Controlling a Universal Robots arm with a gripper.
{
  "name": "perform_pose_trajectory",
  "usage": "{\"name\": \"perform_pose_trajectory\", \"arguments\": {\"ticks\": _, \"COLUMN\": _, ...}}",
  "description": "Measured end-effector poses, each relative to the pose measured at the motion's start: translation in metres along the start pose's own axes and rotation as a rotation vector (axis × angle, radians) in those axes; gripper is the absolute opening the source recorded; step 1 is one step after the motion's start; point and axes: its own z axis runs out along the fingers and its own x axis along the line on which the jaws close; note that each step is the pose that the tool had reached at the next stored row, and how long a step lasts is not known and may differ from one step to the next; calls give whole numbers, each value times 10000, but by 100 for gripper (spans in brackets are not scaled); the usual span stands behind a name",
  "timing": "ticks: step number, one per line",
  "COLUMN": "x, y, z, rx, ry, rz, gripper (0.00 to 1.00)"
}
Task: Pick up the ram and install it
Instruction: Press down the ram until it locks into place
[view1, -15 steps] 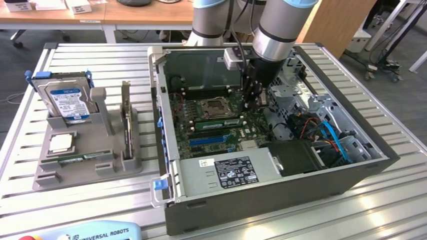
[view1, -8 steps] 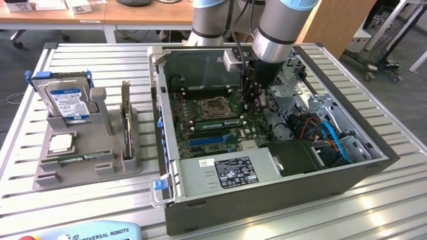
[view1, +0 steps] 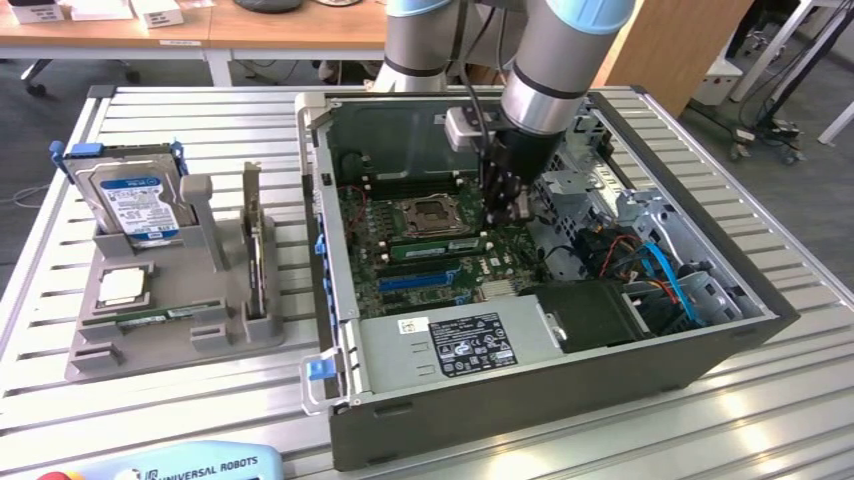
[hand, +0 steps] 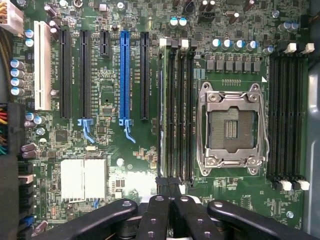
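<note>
Slatted table (view1: 747, 420), open PC case (view1: 534, 390): ram (hand: 161, 115) seated in motherboard (hand: 125, 170); claw (hand: 169, 186) closed, empty, at its end.

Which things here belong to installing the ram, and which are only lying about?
For the job: ram, standing along the memory slots; claw, shut, by the ram's end.
Lying about: hard drive, processor chip, card, all on the grey holder.

You see a slatted metal desk (view1: 160, 400) nearest; beyond it, a wooden desk (view1: 267, 30) at the exterior view's left, a wooden panel (view1: 681, 40) at its right, and grey floor (view1: 40, 120).
</note>
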Motion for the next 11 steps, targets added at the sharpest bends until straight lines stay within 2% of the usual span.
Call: {"name": "perform_pose_trajectory", "arguments": {"ticks": 11, "x": 5, "y": -1, "z": 46, "rx": 1, "ry": -1, "rz": 1, "gripper": 10}}
